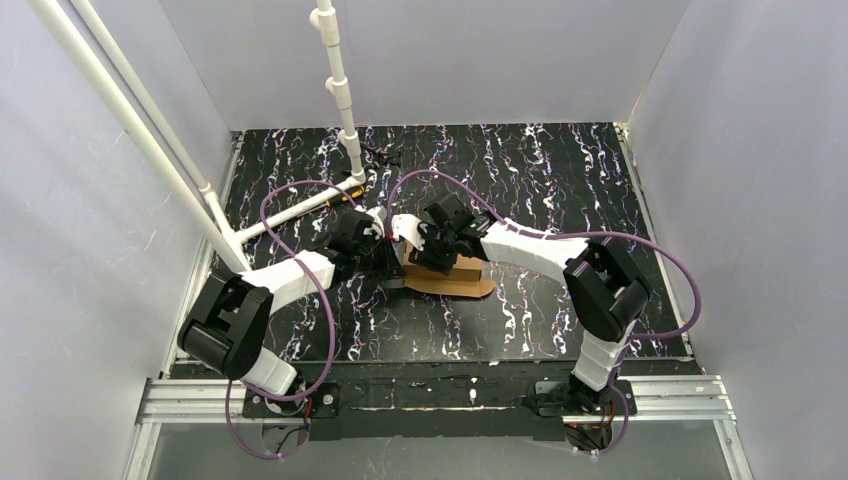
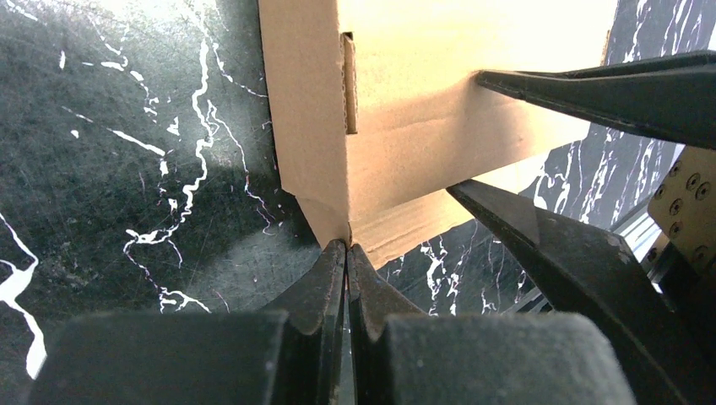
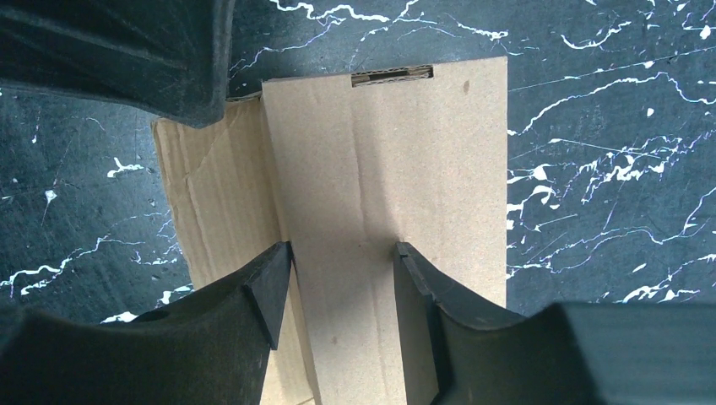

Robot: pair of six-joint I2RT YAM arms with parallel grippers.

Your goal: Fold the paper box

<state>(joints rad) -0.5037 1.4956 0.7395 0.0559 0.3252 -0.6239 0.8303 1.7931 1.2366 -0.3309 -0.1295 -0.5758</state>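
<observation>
One paper box (image 1: 452, 277) lies near the middle of the dark marbled tabletop (image 1: 560, 170). It is brown cardboard, partly folded, with one flat flap spread on the surface towards the arm bases. Two arms reach in to it, the left arm (image 1: 290, 280) from its left and the right arm (image 1: 530, 248) from its right, so the two wrists crowd together just above the box.

The left gripper (image 2: 346, 251) has its jaws pressed fully together. In the left wrist view the two tips meet right at a lower corner of the box, where a side wall folds up from the base. It cannot be told whether any cardboard is nipped between them.

The right gripper (image 3: 342, 270) has its jaws parted about halfway. In the right wrist view both fingers (image 3: 270, 291) point down at a broad panel of the box. One tip sits at the fold line on the panel's left and the other tip on the open face. Bare cardboard shows across the gap and nothing is clamped. From the left wrist view the same two fingers come to one panel of the box, one at its open face and one at its lower edge.

One narrow slot (image 3: 393, 77) is cut in the far edge of that panel.

One frame of white pipes (image 1: 345, 100) stands beyond and to the left of the box. Two purple cables (image 1: 331, 330) loop along the arms on either side of it.
</observation>
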